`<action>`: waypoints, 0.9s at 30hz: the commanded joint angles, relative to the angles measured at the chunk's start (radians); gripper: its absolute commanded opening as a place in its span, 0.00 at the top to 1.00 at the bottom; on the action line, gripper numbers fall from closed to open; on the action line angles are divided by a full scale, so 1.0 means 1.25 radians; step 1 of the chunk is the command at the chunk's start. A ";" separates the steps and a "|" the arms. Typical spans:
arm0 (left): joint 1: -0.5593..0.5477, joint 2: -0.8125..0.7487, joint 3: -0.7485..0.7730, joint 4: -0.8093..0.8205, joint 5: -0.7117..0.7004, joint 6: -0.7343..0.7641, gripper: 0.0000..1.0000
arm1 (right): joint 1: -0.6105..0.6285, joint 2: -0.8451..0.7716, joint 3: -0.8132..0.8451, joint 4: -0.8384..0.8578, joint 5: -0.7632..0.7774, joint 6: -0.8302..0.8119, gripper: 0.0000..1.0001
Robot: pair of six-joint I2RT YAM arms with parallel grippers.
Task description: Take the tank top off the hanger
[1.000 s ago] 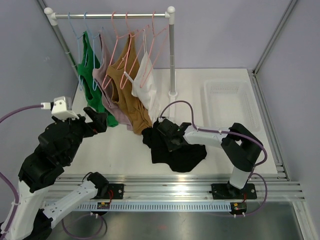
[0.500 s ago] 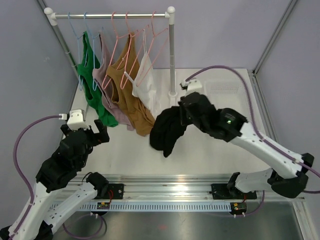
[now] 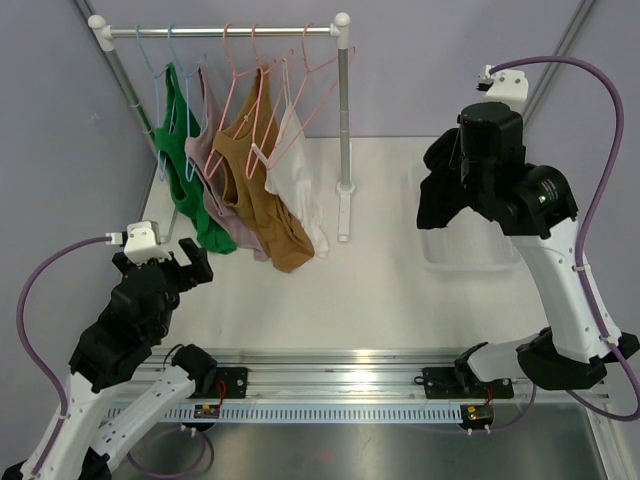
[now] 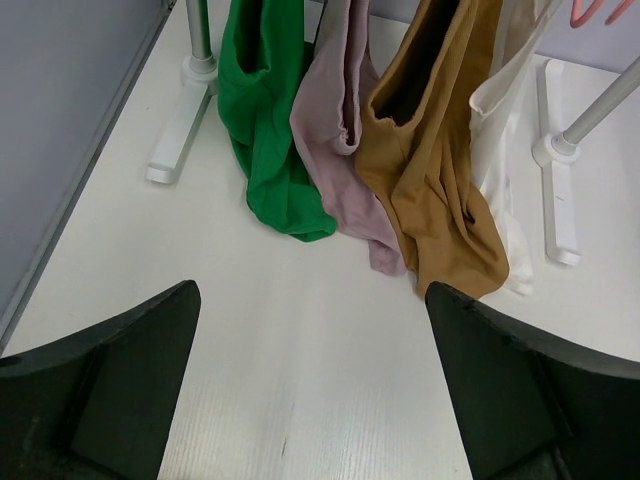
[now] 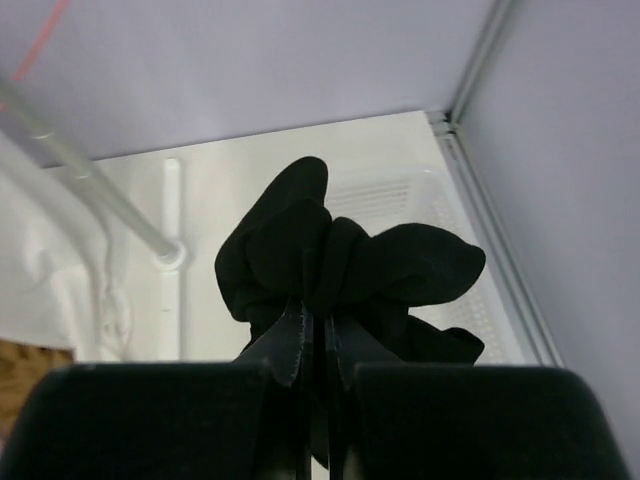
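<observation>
1. hanging bunched from the right gripper (image 5: 315, 340), the black fabric tank top (image 3: 438, 195) is up in the air over the rear right of the white table (image 3: 300, 300), well apart from the clothes rack.
2. right gripper is clenched on the top. wrist view shows both fingers pinched together on a fold of black cloth, with the rest bulging out ahead of the tips.
3. white perforated plastic basket (image 3: 480, 252) sits at the table's right rear. from overhead the cloth overlaps the basket's left rear part, but i cannot tell whether it touches the basket.
4. white tube clothes rack (image 3: 225, 31) stands at rear left, its right post (image 3: 345, 110) upright on a flat foot.
5. four tops hang on the rail on thin pink and blue wire hangers. left to right they are a green top (image 3: 185, 180), a dusty mauve top (image 3: 212, 185), a tan brown top (image 3: 265, 210) and a white top (image 3: 295, 185). they sit packed side by side and touching, with their hems draping down to the tabletop.
6. left gripper (image 3: 178, 262) is released, jaws spread wide with only bare table between them. it sits high over the front left, aimed at the hanging tops and near them but apart.
</observation>
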 commanded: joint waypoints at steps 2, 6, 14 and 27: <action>0.008 -0.009 0.019 0.038 -0.004 0.007 0.01 | -0.121 -0.012 -0.096 0.030 -0.054 -0.021 1.00; 0.009 0.023 0.097 0.000 0.037 -0.024 0.01 | -0.221 -0.018 -0.252 0.113 -0.141 0.003 1.00; 0.008 0.159 0.310 -0.073 0.150 -0.039 0.01 | -0.297 0.042 -0.440 0.199 -0.215 0.027 0.37; 0.010 0.626 0.755 -0.103 0.172 0.042 0.01 | -0.297 -0.209 -0.533 0.241 -0.596 0.082 0.01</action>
